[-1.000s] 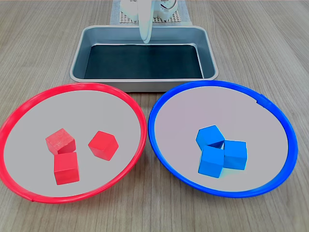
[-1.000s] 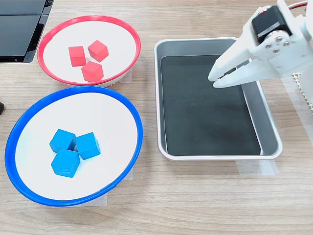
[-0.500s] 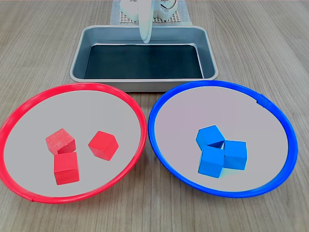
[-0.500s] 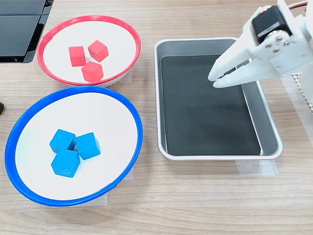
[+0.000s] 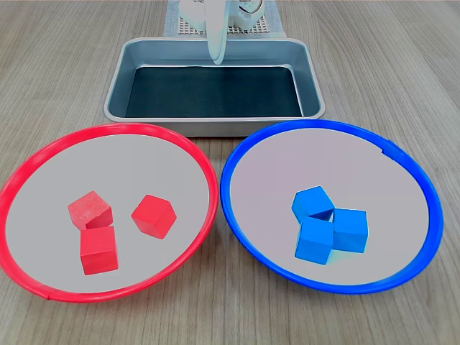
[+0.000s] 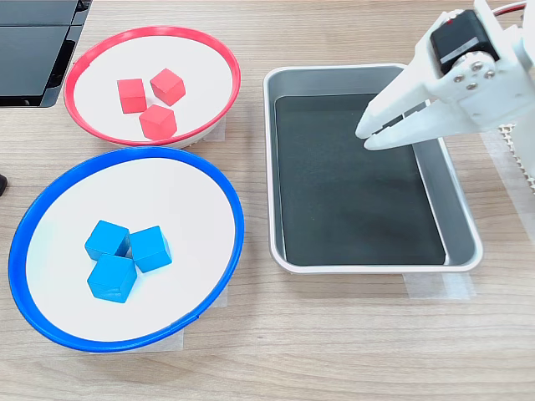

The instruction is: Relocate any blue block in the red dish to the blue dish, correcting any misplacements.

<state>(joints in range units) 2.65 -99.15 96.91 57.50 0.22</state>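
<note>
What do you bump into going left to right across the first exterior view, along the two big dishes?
Red-rimmed round dish → its three red cubes → blue-rimmed round dish → its three blue cubes, clustered together.

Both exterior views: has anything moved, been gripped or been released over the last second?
Nothing visibly changed. The white gripper hangs over the rectangular metal tray holding nothing, its jaws nearly together. Three red cubes lie in the red-rimmed round dish and three blue cubes in the blue-rimmed round dish, exactly where they were.
</note>
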